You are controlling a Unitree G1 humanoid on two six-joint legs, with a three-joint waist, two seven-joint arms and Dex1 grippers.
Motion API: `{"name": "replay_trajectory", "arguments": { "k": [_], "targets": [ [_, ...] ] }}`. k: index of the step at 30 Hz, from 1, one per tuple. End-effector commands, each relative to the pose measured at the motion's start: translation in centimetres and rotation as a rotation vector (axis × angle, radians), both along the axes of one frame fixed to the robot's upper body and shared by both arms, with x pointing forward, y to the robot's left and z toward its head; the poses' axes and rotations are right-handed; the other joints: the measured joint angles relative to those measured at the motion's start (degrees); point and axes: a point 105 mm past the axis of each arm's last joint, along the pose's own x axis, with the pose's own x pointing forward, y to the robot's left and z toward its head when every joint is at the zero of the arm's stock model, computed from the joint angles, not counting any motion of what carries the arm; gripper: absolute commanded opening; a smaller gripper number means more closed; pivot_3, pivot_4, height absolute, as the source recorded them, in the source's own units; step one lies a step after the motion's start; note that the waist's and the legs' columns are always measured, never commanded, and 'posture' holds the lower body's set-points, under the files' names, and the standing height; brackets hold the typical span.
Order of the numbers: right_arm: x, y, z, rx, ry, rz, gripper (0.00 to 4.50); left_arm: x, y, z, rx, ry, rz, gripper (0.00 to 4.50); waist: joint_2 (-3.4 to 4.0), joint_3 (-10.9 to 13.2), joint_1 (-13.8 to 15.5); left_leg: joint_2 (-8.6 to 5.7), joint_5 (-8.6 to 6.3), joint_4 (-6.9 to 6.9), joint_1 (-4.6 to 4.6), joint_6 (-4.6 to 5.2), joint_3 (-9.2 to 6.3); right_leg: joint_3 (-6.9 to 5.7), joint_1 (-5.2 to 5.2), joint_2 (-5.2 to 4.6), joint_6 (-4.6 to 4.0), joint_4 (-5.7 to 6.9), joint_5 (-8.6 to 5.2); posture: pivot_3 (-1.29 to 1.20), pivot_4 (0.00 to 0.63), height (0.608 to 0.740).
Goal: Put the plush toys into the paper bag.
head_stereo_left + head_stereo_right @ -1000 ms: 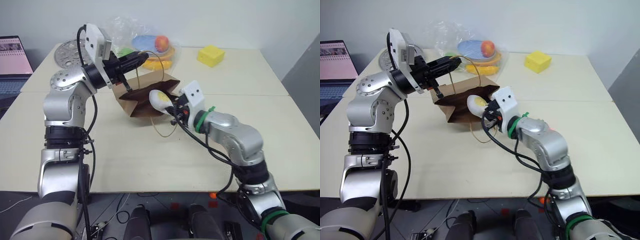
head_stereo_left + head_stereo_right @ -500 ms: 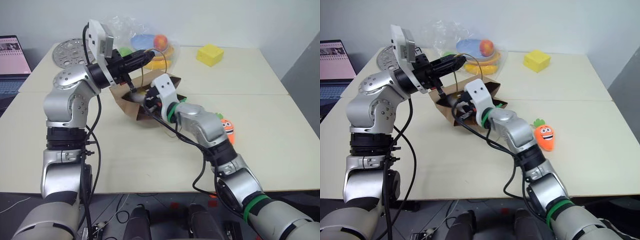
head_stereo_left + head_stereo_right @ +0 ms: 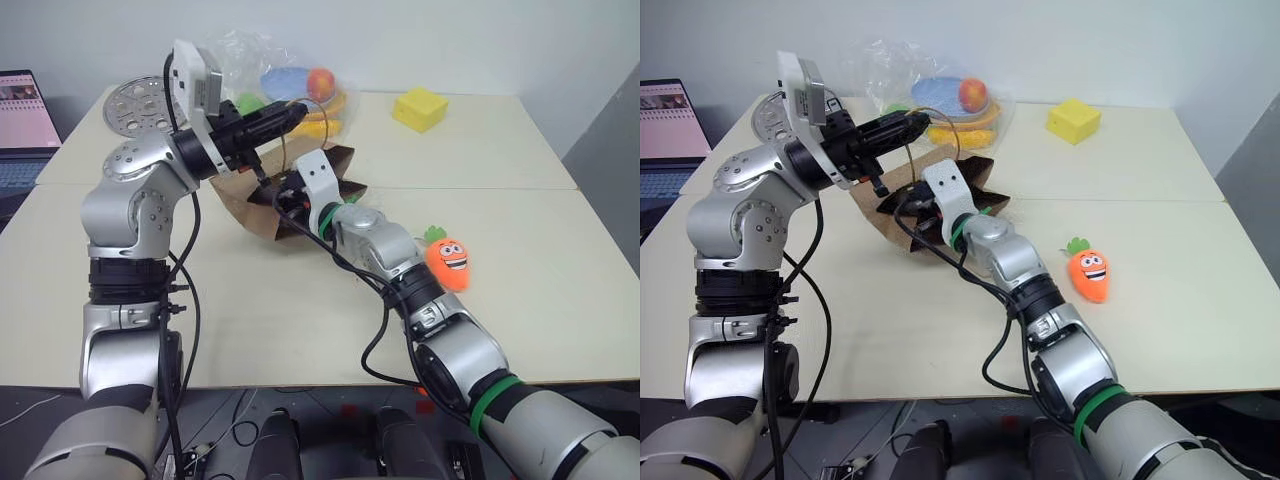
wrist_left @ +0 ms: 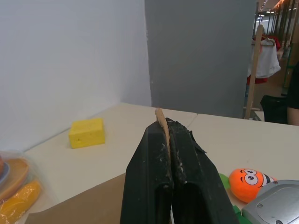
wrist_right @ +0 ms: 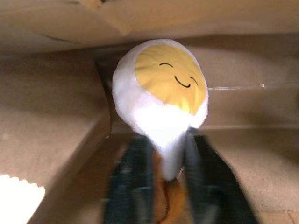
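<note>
While our left gripper [image 4: 169, 140] stays pinched on the paper bag's [image 3: 262, 215] cord handle [image 4: 161, 122], our right gripper [image 5: 168, 154] sits inside the bag, fingers still holding the egg toy [image 5: 161, 98] — it could cling and drag out on withdrawal. Egg's long axis points deeper in; the carrot toy [image 3: 447, 257] waits right, leaves pointing far.

Pale table [image 3: 300, 300]: carrot toy [image 3: 447, 258], yellow cube [image 3: 421, 109], probably perforated disc [image 3: 137, 100].

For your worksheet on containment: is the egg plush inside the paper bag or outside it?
Inside: the egg plush has brown paper bag walls around it.
</note>
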Motion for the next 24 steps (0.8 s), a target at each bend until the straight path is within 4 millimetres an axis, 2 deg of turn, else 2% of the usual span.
{"name": "replay_trajectory", "arguments": {
  "k": [1,5,7,10,12,14,17,20,21,24],
  "targets": [
    [-0.2,-1.1,2.2,0.031,-0.093,0.009,2.24,-0.8,0.3,1.2,0.006,-0.056,-0.008,0.0,0.0,0.0,0.08,0.0,0.0,0.0,0.0,0.0,0.0,0.0,0.0,0.0,0.0,0.0,0.0,0.0,0.15,0.74],
    [-2.0,-3.0,2.5,0.023,-0.15,0.062,3.73,-0.6,0.2,1.0,0.009,-0.056,-0.006,0.0,0.0,0.0,0.29,-0.01,0.0,0.01,-0.03,0.0,0.0,0.0,0.0,0.0,0.0,-0.02,0.0,0.0,0.15,0.74],
    [-3.3,-4.5,3.7,0.041,-0.195,0.07,4.45,-0.6,0.2,0.9,0.009,-0.056,-0.005,0.0,0.0,0.0,0.26,0.0,0.0,0.01,-0.03,0.0,0.0,0.0,0.0,0.0,0.0,-0.02,0.0,0.0,0.15,0.74],
    [-5.0,-7.7,4.6,0.036,-0.236,0.042,4.48,-0.6,0.3,0.9,0.005,-0.055,-0.004,0.0,0.0,0.0,0.25,0.0,0.0,0.0,-0.03,0.0,-0.01,0.0,-0.02,0.0,0.0,0.0,0.0,0.0,0.15,0.74],
    [-6.1,-11.6,4.4,-0.006,-0.242,-0.04,4.48,-0.6,0.4,0.8,0.006,-0.055,0.0,0.0,0.0,0.0,0.4,0.0,0.0,0.01,-0.03,0.0,0.0,0.0,-0.01,0.0,0.0,-0.01,0.0,0.0,0.15,0.74],
    [-7.0,-14.5,3.9,-0.073,-0.263,-0.127,4.48,-0.7,0.6,0.7,0.005,-0.055,0.001,0.0,-0.01,-0.01,0.85,-0.01,0.0,0.02,-0.05,0.0,-0.03,-0.02,0.02,-0.01,0.01,-0.03,-0.01,0.0,0.15,0.74],
    [-8.3,-18.6,2.6,-0.142,-0.247,-0.283,4.48,-0.8,0.8,0.6,0.007,-0.053,0.0,0.0,-0.01,-0.01,0.79,-0.02,0.0,0.08,-0.06,0.0,0.01,0.01,0.02,-0.02,0.01,-0.07,-0.01,0.0,0.15,0.74],
    [-9.6,-22.6,0.2,-0.229,-0.196,-0.461,4.48,-0.6,0.8,0.5,0.009,-0.051,-0.002,0.0,-0.02,-0.01,0.67,-0.01,0.0,0.1,-0.04,0.0,0.01,0.04,0.02,-0.01,0.02,-0.06,-0.02,0.0,0.15,0.74],
    [-9.9,-23.2,-0.3,-0.252,-0.188,-0.489,4.48,-0.6,0.8,0.5,0.011,-0.051,-0.003,0.0,-0.01,-0.01,0.59,-0.02,0.0,0.12,-0.04,0.0,0.02,0.05,0.02,-0.01,0.02,-0.05,-0.02,0.0,0.15,0.74],
    [-11.3,-25.4,-3.4,-0.297,-0.088,-0.602,4.48,-0.6,0.4,0.4,0.01,-0.047,-0.016,0.0,-0.02,-0.01,0.37,-0.02,0.0,0.19,-0.04,0.0,0.1,0.14,0.02,-0.01,0.07,-0.07,-0.05,0.0,0.15,0.74]
  ]
}}
